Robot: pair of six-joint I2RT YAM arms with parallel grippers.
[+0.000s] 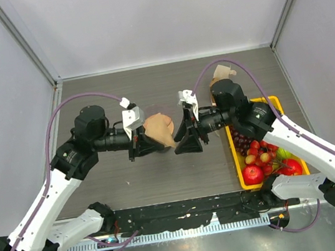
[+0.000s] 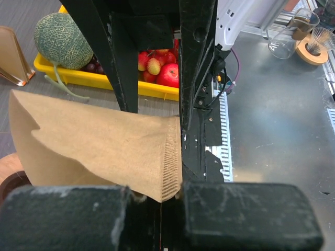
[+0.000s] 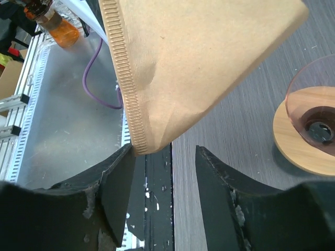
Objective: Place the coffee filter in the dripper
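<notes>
Over the table (image 1: pixel 116 183), centre | coffee filter (image 1: pixel 158 128) is off the surface and lies near level, my left claw (image 2: pixel 157 201) clamped on its ribbed seam | dripper (image 3: pixel 309 130) stands just under its wide end, nearer my left | right claw (image 3: pixel 165 157) agape at the filter's tip, gripping nothing

Matt paper coffee filter (image 2: pixel 104 141), wood-collared glass dripper (image 3: pixel 306 130)

Coffee filter (image 3: pixel 199 68): tan paper cone with a crimped seam along one edge, tip lowest.
Right tool (image 3: pixel 165 157): just right of the filter. Its black fingers (image 3: pixel 118 183) stand apart, and the filter tip sits at one finger's top edge, unclamped.
Dripper (image 3: pixel 309 130): beside the filter on the dark worktop (image 3: pixel 246 120). Clear glass, wooden collar, dark centre hole.
Purple cable (image 3: pixel 99 89): beyond the filter's seam.
</notes>
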